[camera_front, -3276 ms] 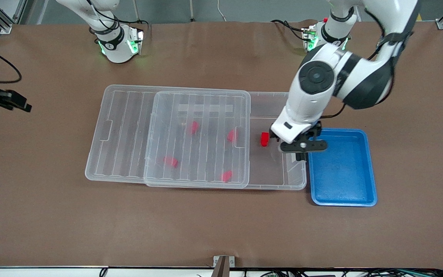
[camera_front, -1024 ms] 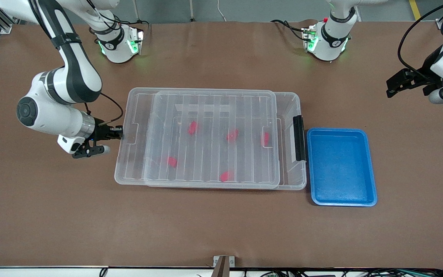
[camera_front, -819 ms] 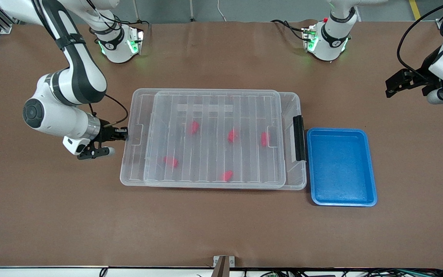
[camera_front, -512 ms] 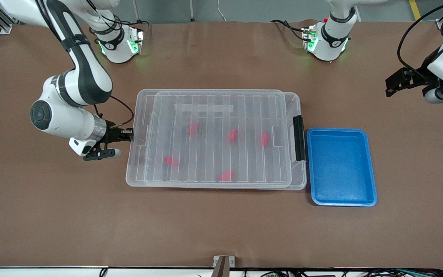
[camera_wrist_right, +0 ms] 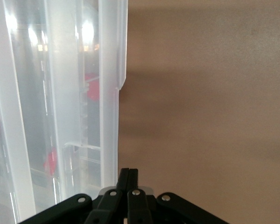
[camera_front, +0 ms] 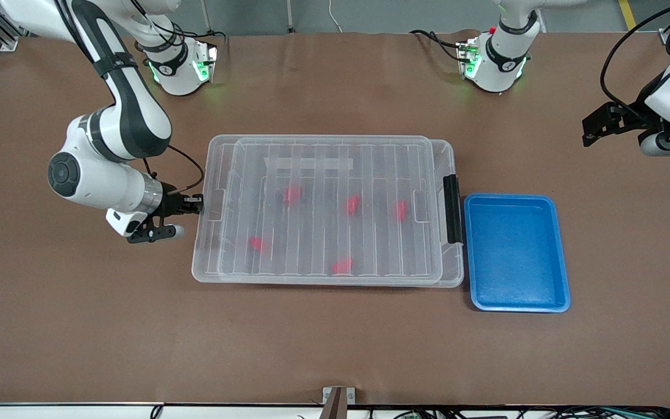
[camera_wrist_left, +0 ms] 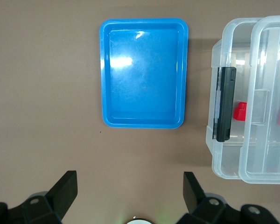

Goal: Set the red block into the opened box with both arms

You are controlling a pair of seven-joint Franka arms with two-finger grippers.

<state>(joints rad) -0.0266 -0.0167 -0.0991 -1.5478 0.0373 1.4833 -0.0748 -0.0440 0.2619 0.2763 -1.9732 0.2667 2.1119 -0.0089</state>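
- Start at your right gripper point(camera_front: 194, 203): its fingers are pinched fully together with nothing between them, and the tips press flat against the short edge of the lid point(camera_front: 323, 209) at the right arm's end of the box point(camera_front: 454, 273). Judging by that pose, you use the closed tips as a pusher, not as a clamp.
- Just past those tips, the ribbed see-through lid lies along the top of the box and covers almost all of it. In the right wrist view the lid's edge point(camera_wrist_right: 109, 93) stands right at the fingers point(camera_wrist_right: 129, 186).
- Under the lid, farther from the tips, you see five red shapes through the plastic. The red block point(camera_front: 401, 209) of the task is the one lying farthest from the right gripper, close to the latch end, and it rests inside the box.
- Farther on, a narrow strip of box rim stays uncovered beside the black latch point(camera_front: 452, 208), so the lid looks not quite seated yet. Expect that it needs a little more travel.
- Touching or just beside that end of the box sits the blue tray point(camera_front: 518, 253), which holds nothing.
- Farthest off, your left gripper point(camera_front: 614, 125) waits in the air over the bare table point(camera_front: 335, 349) at the left arm's end, jaws spread wide and gripping nothing. From its wrist view it looks down on the tray point(camera_wrist_left: 143, 74), the latch point(camera_wrist_left: 225, 103) and the block point(camera_wrist_left: 240, 111). Parked there, it stays clear of the sliding lid.
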